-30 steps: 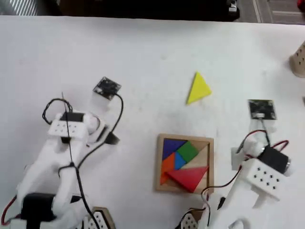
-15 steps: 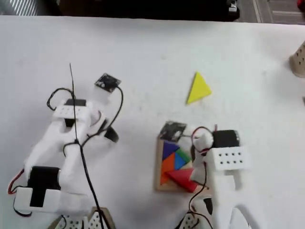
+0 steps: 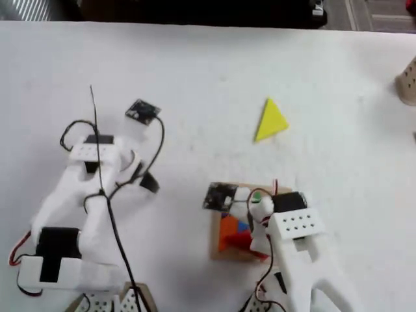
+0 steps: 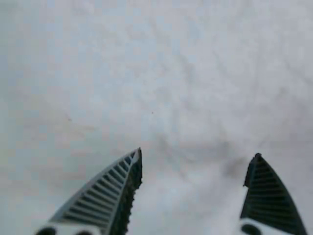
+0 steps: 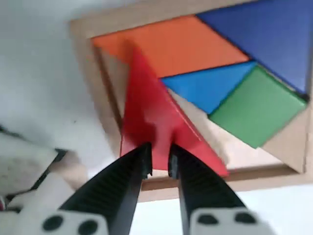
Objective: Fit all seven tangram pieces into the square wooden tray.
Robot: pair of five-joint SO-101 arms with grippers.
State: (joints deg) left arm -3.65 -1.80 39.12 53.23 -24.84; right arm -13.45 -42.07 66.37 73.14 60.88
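One red triangle [image 5: 151, 112], askew in the square wooden tray [image 5: 112, 22], has the middle of one edge under the narrowed right tool [image 5: 159, 156]; we judge it light, rigid and slick, so grip across flat edges.

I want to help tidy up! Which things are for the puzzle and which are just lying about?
For the puzzle: wooden tray; the red triangle, orange piece, dark blue triangle, light blue triangle and green square in it; the yellow triangle out on the table.

Just lying about: the beige holed thing at the table's edge.
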